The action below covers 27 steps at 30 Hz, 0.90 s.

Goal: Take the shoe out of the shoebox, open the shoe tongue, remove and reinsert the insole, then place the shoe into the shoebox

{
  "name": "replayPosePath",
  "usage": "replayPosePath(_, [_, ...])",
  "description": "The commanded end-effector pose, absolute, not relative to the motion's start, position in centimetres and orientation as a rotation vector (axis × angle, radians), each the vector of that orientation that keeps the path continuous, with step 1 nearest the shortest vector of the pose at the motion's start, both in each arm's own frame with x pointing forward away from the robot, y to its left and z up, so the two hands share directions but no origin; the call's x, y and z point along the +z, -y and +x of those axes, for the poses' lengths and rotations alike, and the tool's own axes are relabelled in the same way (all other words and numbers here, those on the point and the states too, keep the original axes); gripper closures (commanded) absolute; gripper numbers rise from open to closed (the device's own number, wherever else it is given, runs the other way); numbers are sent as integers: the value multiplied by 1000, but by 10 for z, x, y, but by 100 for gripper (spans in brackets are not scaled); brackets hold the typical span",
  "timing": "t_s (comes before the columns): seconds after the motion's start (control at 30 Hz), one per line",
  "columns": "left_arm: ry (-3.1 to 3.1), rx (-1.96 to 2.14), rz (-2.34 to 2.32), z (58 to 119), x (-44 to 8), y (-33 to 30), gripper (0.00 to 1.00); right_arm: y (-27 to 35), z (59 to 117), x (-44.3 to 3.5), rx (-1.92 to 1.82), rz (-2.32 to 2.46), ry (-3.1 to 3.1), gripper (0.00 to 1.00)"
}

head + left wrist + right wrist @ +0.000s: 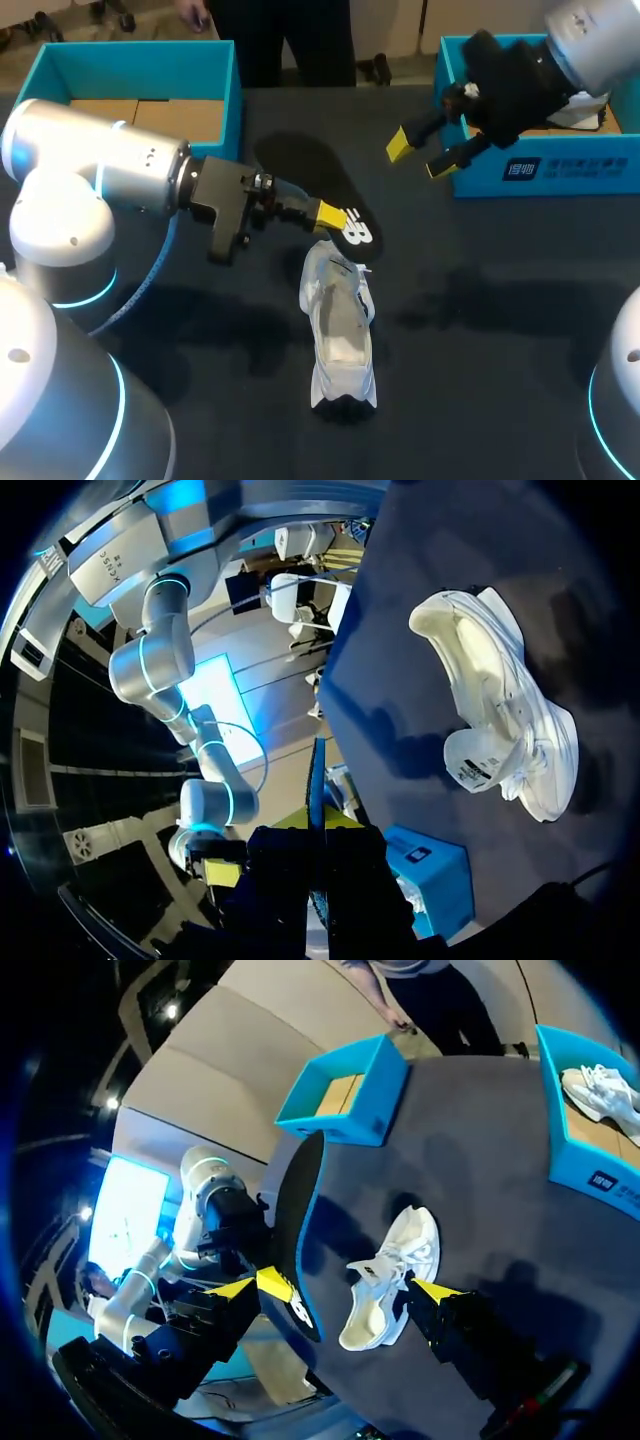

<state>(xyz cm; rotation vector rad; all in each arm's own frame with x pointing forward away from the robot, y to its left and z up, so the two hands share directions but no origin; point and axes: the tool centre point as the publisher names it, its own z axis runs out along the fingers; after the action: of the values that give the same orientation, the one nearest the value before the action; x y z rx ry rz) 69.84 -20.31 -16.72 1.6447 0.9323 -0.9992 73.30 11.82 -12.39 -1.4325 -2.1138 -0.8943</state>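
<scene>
A white shoe (338, 335) lies on the dark table, opening upward, heel toward the front edge. My left gripper (335, 215) hovers just beyond the shoe's toe, shut on the black insole (310, 175), which stretches back from the fingers above the table. In the left wrist view the insole (317, 780) shows edge-on between the fingers of that gripper (318, 825), with the shoe (500, 700) off to one side. My right gripper (420, 157) hangs open and empty by the right shoebox (540, 170). From the right wrist, the shoe (390, 1275) lies between and beyond the fingers of its gripper (345, 1288), beside the insole (298, 1210).
A second white shoe (585, 110) rests inside the blue right shoebox at the back right. Another blue box (140, 80) with a cardboard floor stands at the back left. My left arm (100, 170) spans the left side of the table.
</scene>
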Motion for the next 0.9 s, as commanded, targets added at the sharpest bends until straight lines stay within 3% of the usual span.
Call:
replayPosePath(0.03, [-927, -992, 1642, 699, -169, 206, 100, -128, 740, -124, -867, -1412, 2132, 0])
replayPosePath(0.9, [-907, -1000, 1642, 699, -168, 209, 100, -148, 739, -128, -764, -1327, 2238, 0])
